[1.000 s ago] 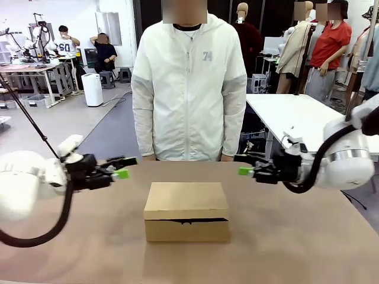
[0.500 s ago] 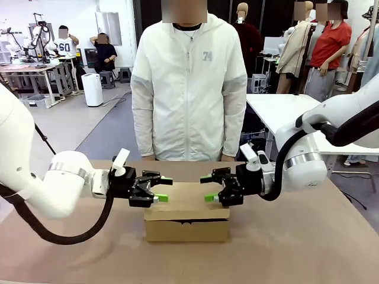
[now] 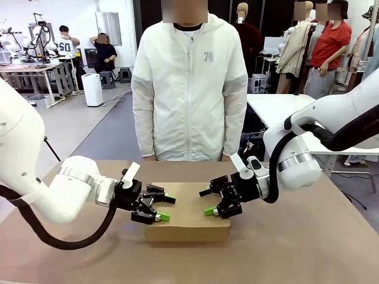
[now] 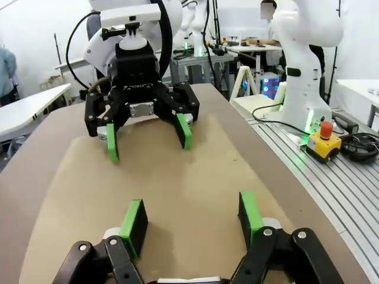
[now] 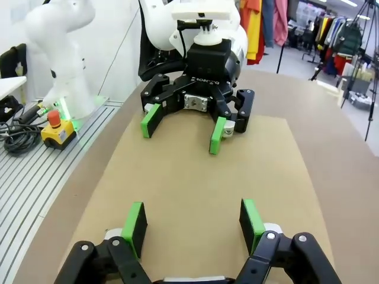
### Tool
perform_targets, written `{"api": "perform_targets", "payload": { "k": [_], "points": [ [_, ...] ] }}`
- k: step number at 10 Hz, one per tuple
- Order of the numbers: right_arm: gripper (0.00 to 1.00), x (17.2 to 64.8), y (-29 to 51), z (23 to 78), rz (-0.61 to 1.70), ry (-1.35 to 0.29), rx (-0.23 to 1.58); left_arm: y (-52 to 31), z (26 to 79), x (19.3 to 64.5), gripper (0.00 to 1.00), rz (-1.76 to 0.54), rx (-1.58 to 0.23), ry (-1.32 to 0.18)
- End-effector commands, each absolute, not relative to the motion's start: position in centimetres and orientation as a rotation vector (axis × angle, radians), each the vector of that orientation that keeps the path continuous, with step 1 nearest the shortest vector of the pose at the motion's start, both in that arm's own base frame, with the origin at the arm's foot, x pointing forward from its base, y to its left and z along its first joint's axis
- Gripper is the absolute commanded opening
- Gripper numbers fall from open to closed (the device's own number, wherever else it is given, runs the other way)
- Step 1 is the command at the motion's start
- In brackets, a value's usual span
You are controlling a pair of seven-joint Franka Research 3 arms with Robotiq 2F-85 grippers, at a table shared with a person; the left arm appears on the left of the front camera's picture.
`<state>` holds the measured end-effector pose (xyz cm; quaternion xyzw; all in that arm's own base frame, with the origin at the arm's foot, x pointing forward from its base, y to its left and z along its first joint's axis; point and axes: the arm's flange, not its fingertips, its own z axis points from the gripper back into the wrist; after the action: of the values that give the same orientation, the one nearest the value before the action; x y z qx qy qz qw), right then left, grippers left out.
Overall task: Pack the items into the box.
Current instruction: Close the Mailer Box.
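The brown cardboard box (image 3: 187, 229) sits shut at the middle of the table, its flap lid down. My left gripper (image 3: 166, 206) presses down open on the lid's left part, pointing right. My right gripper (image 3: 206, 202) presses down open on the lid's right part, pointing left, so the two face each other a short gap apart. In the left wrist view my left gripper (image 4: 190, 216) is open over the lid (image 4: 172, 183), with the right gripper (image 4: 149, 145) beyond. The right wrist view mirrors this: right gripper (image 5: 192, 222), lid (image 5: 195, 177), left gripper (image 5: 182, 133). The items are out of view.
A person (image 3: 188, 89) in a white jacket stands at the far edge of the table (image 3: 308, 236), arms hanging down. Bare brown tabletop lies on both sides of the box and in front of it.
Both arms swung in from the table's sides to above the box and sank onto its lid. Both grippers stayed open. The box has not moved.
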<state>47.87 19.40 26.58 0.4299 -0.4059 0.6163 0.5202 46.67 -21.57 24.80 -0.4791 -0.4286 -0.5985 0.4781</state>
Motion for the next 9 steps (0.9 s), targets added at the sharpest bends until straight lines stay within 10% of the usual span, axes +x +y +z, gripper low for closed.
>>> {"api": "perform_targets", "payload": {
  "k": [1,6,9],
  "points": [
    [0.83,47.6,19.1,25.7,1.454,-0.932,0.998,-21.4,23.6,46.5,0.81,-1.479,-1.149,-1.011],
    [0.83,47.5,14.0,32.0,1.081,-0.952,1.164,-16.9,31.1,44.8,0.81,-1.365,-1.073,-1.314],
    [0.83,44.1,7.5,36.8,0.769,-0.737,1.258,-10.9,34.3,40.4,0.81,-1.102,-1.156,-1.131]
  ]
}}
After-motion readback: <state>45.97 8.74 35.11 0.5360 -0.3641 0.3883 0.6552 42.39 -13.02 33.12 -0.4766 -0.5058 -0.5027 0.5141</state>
